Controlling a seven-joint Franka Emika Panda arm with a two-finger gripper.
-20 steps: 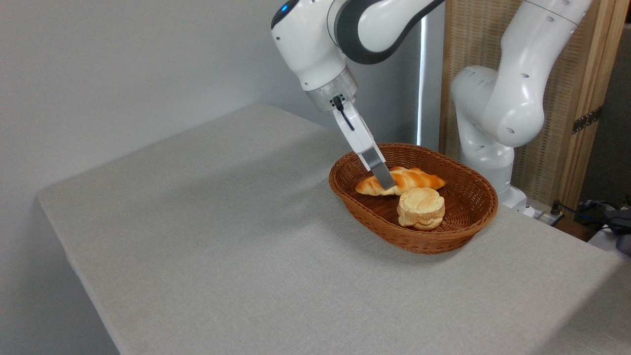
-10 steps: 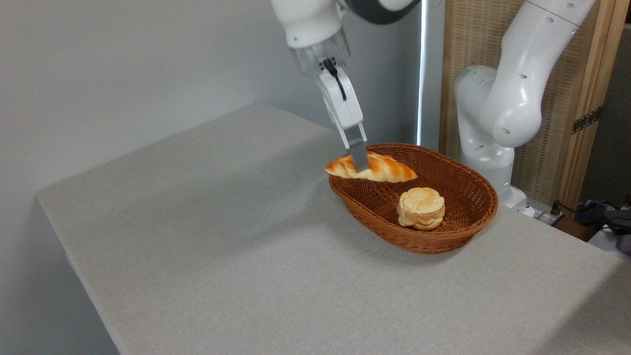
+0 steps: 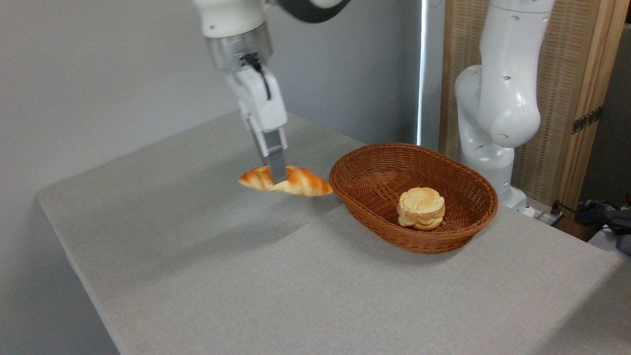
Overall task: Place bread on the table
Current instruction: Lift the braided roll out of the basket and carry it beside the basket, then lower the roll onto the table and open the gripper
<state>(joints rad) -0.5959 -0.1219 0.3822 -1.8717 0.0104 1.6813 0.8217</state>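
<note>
The gripper (image 3: 279,178) hangs from the white arm and is clamped on the braided bread (image 3: 286,181), gripping it near its middle. The golden-orange loaf lies roughly level in the air above the grey table (image 3: 222,276), its right tip just beside the rim of the oval wicker basket (image 3: 458,231). A pale flower-shaped bun (image 3: 421,208) sits inside the basket. The loaf's shadow falls on the tabletop below.
</note>
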